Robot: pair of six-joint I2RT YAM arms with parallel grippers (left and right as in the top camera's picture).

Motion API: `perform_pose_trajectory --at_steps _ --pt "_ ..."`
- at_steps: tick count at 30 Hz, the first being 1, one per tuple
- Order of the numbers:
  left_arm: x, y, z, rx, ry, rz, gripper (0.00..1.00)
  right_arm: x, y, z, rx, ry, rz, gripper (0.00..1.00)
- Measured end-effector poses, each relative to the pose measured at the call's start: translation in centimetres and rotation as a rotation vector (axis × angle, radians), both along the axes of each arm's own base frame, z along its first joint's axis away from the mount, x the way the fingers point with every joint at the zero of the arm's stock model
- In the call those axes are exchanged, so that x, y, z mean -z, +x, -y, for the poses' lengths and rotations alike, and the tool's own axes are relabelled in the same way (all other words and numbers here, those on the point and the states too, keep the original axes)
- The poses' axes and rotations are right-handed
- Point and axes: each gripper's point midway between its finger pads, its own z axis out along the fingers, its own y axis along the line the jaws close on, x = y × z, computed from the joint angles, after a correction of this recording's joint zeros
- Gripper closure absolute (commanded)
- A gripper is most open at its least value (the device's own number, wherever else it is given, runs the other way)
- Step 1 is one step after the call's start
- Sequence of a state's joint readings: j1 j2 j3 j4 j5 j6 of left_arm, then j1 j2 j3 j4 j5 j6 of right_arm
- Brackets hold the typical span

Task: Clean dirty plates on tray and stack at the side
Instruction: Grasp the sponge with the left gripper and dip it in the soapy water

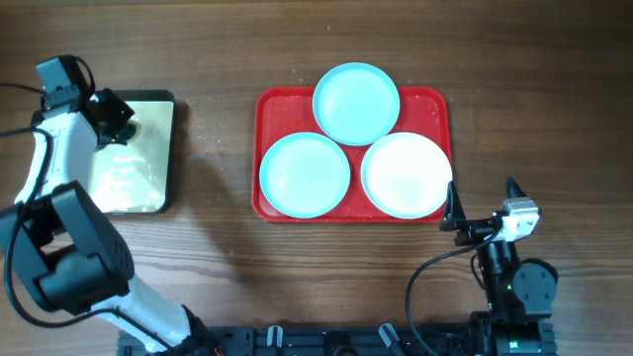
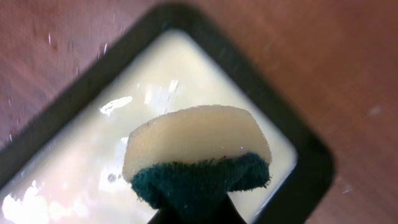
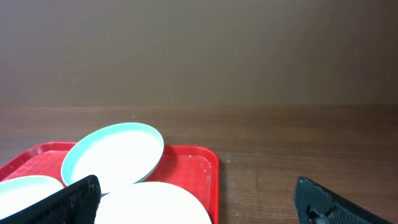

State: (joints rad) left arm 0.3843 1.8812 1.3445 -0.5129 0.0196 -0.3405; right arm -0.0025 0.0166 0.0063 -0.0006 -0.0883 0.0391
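Left gripper [image 1: 121, 121] was clamped on a sponge [image 2: 196, 146], yellow foam with a green scour face, held over the far end of the black-rimmed cream pan [image 1: 168, 148]; pan floor looked wet and glossy. Right gripper [image 3: 198, 186] was spread wide with nothing in it, just off the near right corner of the tray [image 1: 265, 104]. All three plates were on the tray: back blue plate [image 1: 356, 102] overhanging the far rim, front blue plate [image 1: 305, 174] on the left, white plate [image 1: 406, 174] on the right, all crowded together. Wood table [image 1: 554, 89] was speckled between pan and tray, with bare wood right of the tray
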Motion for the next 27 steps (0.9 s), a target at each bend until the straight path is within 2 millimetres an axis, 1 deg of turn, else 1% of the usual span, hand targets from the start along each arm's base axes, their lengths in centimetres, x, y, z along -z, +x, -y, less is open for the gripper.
perform_pose_trajectory --at_steps 2,3,4,5,6,7,8,9,10,11,12,13,14,15,16,17,18,19,20,21,22,23,24,25,26,27 --pt "-2.8 0.8 -0.2 0.018 0.035 0.079 0.96 0.0 0.0 0.0 0.000 0.000 0.000 0.00" --pt "-6.3 1.2 0.1 0.055 0.063 0.161 0.96 0.0 0.0 0.0 0.000 0.000 0.000 0.00" --pt "-10.5 1.4 0.7 0.098 0.099 0.261 0.96 0.0 0.0 0.0 0.000 0.000 0.000 0.00" --pt "-13.6 1.4 1.0 0.132 0.134 0.334 0.96 0.0 0.0 0.0 0.000 0.000 0.000 0.00" --pt "-15.9 1.4 1.4 0.175 0.175 0.387 0.96 0.0 0.0 0.0 0.000 0.000 0.000 0.00" --pt "-16.1 1.5 1.5 0.200 0.192 0.397 0.96 0.0 0.0 0.0 0.000 0.000 0.000 0.00" --pt "-14.6 1.7 1.6 0.228 0.196 0.373 0.96 0.0 0.0 0.0 0.000 0.000 0.000 0.00" --pt "-10.8 1.7 1.7 0.258 0.173 0.299 0.96 0.0 0.0 0.0 0.000 0.000 0.000 0.00" --pt "-6.6 1.4 1.8 0.284 0.140 0.207 0.96 0.0 0.0 0.0 0.000 0.000 0.000 0.00" --pt "-2.8 0.6 2.1 0.312 0.110 0.121 0.96 0.0 0.0 0.0 0.000 0.000 0.000 0.00" --pt "-0.7 0.0 2.4 0.333 0.093 0.070 0.96 0.0 0.0 0.0 0.000 0.000 0.000 0.00" --pt "-0.3 -0.3 2.5 0.348 0.094 0.055 0.96 0.0 0.0 0.0 0.000 0.000 0.000 0.00" --pt "-2.1 0.1 2.4 0.361 0.128 0.099 0.96 0.0 0.0 0.0 0.000 0.000 0.000 0.00" --pt "-4.6 0.5 2.4 0.369 0.164 0.154 0.96 0.0 0.0 0.0 0.000 0.000 0.000 0.00" --pt "-8.9 0.6 2.6 0.379 0.213 0.246 0.96 0.0 0.0 0.0 0.000 0.000 0.000 0.00" --pt "-14.3 0.5 2.9 0.391 0.282 0.359 0.96 0.0 0.0 0.0 0.000 0.000 0.000 0.00" --pt "-15.7 0.6 2.8 0.393 0.310 0.390 0.96 0.0 0.0 0.0 0.000 0.000 0.000 0.00" --pt "-15.9 0.8 2.5 0.388 0.331 0.391 0.96 0.0 0.0 0.0 0.000 0.000 0.000 0.00" --pt "-13.7 1.3 1.7 0.370 0.335 0.340 0.96 0.0 0.0 0.0 0.000 0.000 0.000 0.00" --pt "-9.5 1.5 1.0 0.362 0.303 0.241 0.96 0.0 0.0 0.0 0.000 0.000 0.000 0.00" --pt "-4.5 0.9 0.8 0.360 0.255 0.122 0.96 0.0 0.0 0.0 0.000 0.000 0.000 0.00" --pt "0.3 -0.3 0.9 0.363 0.204 0.007 0.96 0.0 0.0 0.0 0.000 0.000 0.000 0.00" --pt "2.9 -1.5 1.2 0.366 0.171 -0.061 0.96 0.0 0.0 0.0 0.000 0.000 0.000 0.00" --pt "4.5 -2.7 1.4 0.367 0.152 -0.117 0.96 0.0 0.0 0.0 0.000 0.000 0.000 0.00" --pt "3.9 -2.5 1.3 0.364 0.164 -0.103 0.96 0.0 0.0 0.0 0.000 0.000 0.000 0.00" --pt "1.4 -1.9 1.0 0.355 0.203 -0.049 0.96 0.0 0.0 0.0 0.000 0.000 0.000 0.00"
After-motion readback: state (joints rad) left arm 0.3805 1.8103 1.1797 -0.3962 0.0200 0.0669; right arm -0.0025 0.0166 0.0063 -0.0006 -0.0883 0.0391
